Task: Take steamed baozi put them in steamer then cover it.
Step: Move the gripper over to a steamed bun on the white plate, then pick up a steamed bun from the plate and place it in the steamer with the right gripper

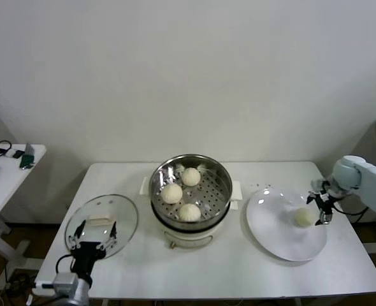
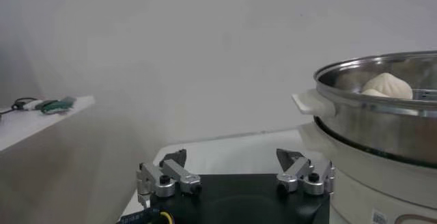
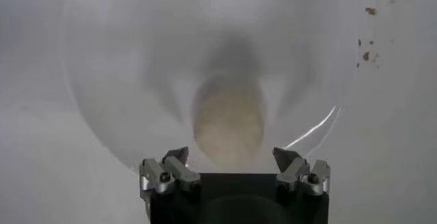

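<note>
The steel steamer (image 1: 220, 173) stands mid-table with three cream baozi on its perforated tray: one at the back (image 1: 190, 176), one at the left (image 1: 171, 192), one at the front (image 1: 189, 211). The fourth baozi (image 1: 303, 217) lies on the white plate (image 1: 274, 223) at the right. My right gripper (image 1: 320, 205) is open just beside and above it; in the right wrist view the baozi (image 3: 228, 123) lies just beyond the spread fingertips (image 3: 231, 157). The glass cover (image 1: 101, 223) lies flat at the left. My left gripper (image 1: 94, 234) hovers open over its near edge, empty (image 2: 232, 158).
A side table (image 1: 9, 172) with small items stands at the far left. The steamer (image 2: 382, 119) rises close on one side of the left gripper. The table's front edge (image 1: 207, 294) runs near the robot.
</note>
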Controlling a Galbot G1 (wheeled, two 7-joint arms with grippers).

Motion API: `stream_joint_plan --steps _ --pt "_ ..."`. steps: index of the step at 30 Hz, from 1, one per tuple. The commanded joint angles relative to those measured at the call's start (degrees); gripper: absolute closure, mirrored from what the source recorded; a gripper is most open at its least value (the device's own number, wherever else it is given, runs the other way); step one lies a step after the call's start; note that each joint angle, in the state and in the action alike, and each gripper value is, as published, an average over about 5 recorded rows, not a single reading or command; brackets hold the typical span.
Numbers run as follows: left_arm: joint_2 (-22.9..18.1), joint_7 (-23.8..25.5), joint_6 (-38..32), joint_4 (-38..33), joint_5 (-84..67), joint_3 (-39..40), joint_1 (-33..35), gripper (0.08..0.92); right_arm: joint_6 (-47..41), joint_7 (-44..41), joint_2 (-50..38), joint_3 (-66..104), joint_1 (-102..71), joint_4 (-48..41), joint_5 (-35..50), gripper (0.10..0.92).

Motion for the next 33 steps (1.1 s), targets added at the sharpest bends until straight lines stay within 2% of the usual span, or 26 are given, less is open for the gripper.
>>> stream_joint_plan --steps 1,9,12,16,19,22,26,33 --pt "0.0 0.02 0.11 -0.34 0.17 -0.03 0.21 0.177 0.04 0.21 2.09 3.99 -4.06 -2.79 -0.54 0.203" --pt "-0.1 0.01 0.19 -0.63 0.19 0.05 0.36 0.177 0.0 0.05 3.15 3.95 -3.91 -3.27 -0.81 0.21" --pt "-0.13 0.03 0.23 -0.7 0.2 0.06 0.29 0.177 0.08 -0.56 3.01 3.39 -3.01 -3.0 -0.85 0.257" --pt "-0.14 0.04 0.26 -0.7 0.21 0.07 0.17 0.177 0.03 -1.63 2.31 1.56 -0.57 -1.84 0.19 0.365" --pt "-0.14 0.04 0.23 -0.64 0.19 0.12 0.09 0.177 -0.33 -2.3 1.34 -1.85 3.74 0.18 2.58 0.406" --pt "-0.05 0.05 0.23 -0.49 0.13 0.17 -0.11 0.177 -1.1 -2.77 0.28 -8.27 11.81 4.15 6.72 0.413" --pt "0.11 0.07 0.41 -0.43 0.01 0.4 -0.67 0.177 -3.35 -3.28 1.08 -21.32 30.12 11.91 17.31 0.414" --pt "0.38 0.06 0.88 -0.84 -0.44 0.9 -1.54 0.177 -8.63 -4.46 9.68 -29.82 53.04 23.46 34.32 0.414"
